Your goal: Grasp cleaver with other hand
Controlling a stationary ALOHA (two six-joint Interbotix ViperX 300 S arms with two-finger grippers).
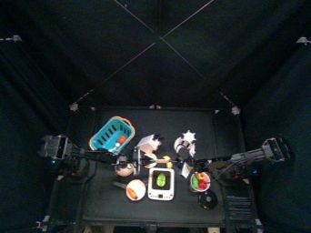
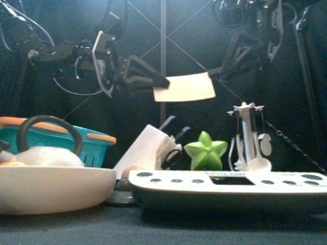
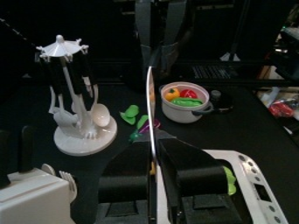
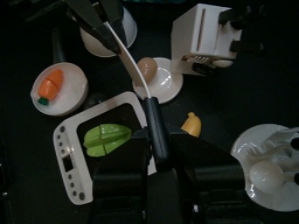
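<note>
Pale, thin plastic by the look of it, the cleaver hangs in the air above the middle of the tabletop, blade upright and edge-on to both wrist cameras. It is likely light and stiff, with a smooth, slippery blade that offers little to pinch. The dark handle looks the better hold: thicker and easier to grip. The left gripper is clamped on the end of the cleaver nearest it. The right gripper has its jaws on either side of the handle, but whether they have closed cannot be told. Below sit a white toy cooktop and a utensil rack.
</note>
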